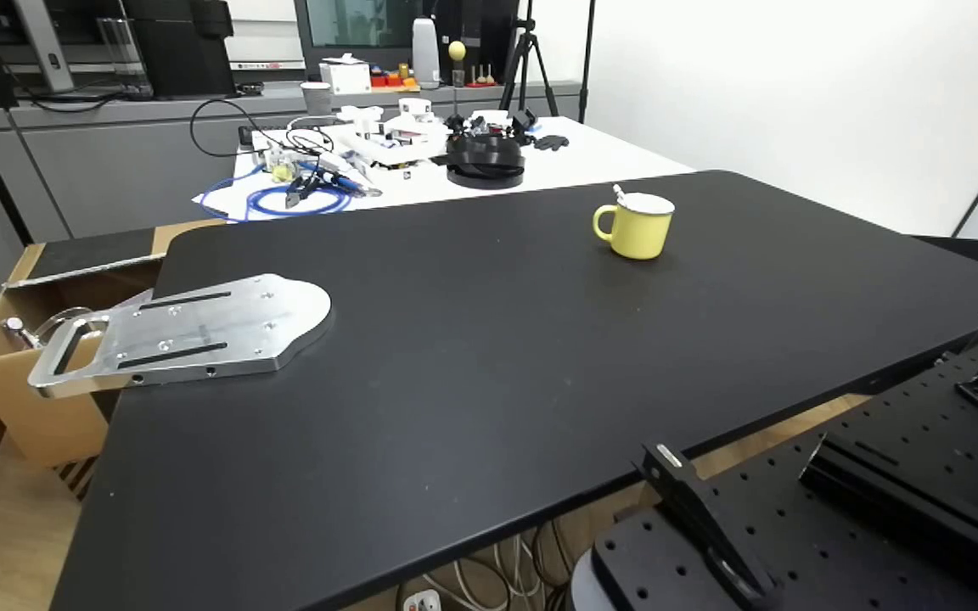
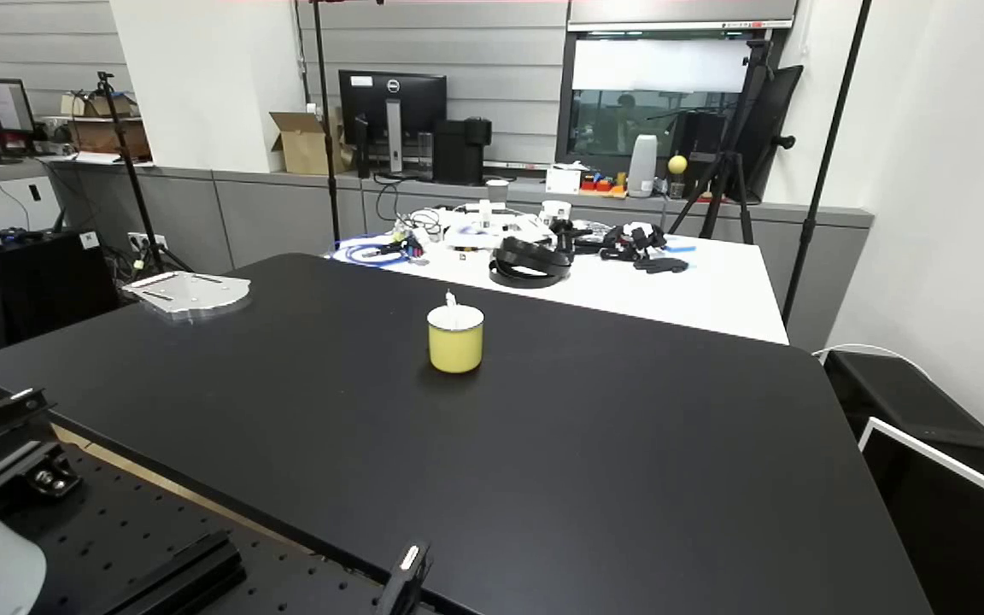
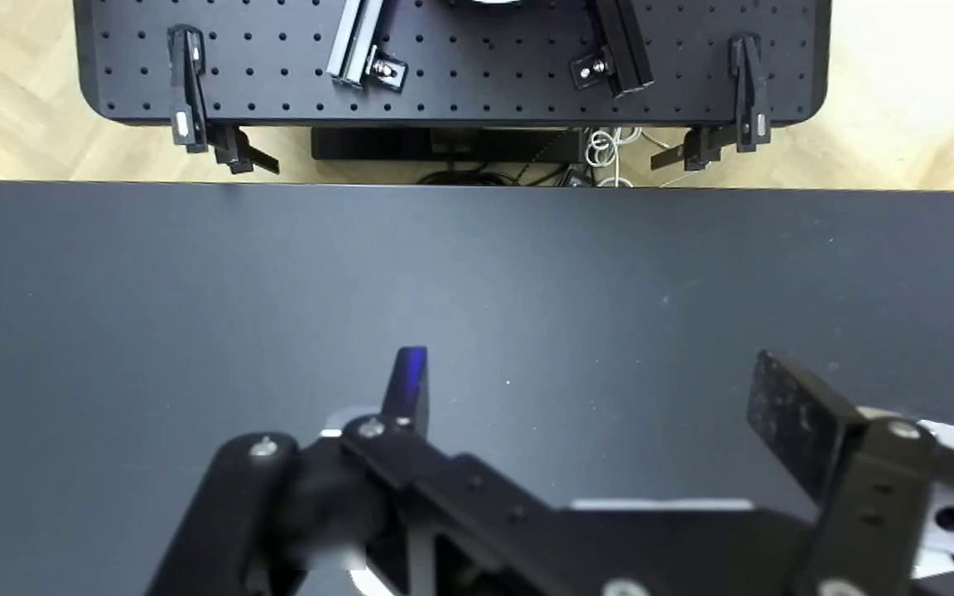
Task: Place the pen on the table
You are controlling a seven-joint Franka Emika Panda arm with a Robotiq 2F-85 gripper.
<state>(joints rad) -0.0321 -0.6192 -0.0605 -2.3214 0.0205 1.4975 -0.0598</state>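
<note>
The pen [image 1: 618, 192] stands in the yellow mug [image 1: 640, 227], tilted, with only its whitish end showing above the rim. The pen [image 2: 450, 298] and the mug [image 2: 456, 346] also show in an exterior view; the pen's lower part is hidden inside the mug. The mug sits upright on the black table [image 1: 455, 382], which also shows in an exterior view [image 2: 594, 478]. In the wrist view my gripper [image 3: 586, 360] is open and empty above the table [image 3: 485, 273]. A pale rounded patch behind its left finger may be the mug; mostly hidden. The gripper is out of both exterior views.
A silver metal plate [image 1: 217, 327] lies at one table end, overhanging a cardboard box [image 1: 47, 399]; part of it shows in the wrist view [image 3: 953, 517]. A cluttered white table [image 2: 697, 290] adjoins the far edge. The perforated robot base [image 3: 477, 91] stands across a gap.
</note>
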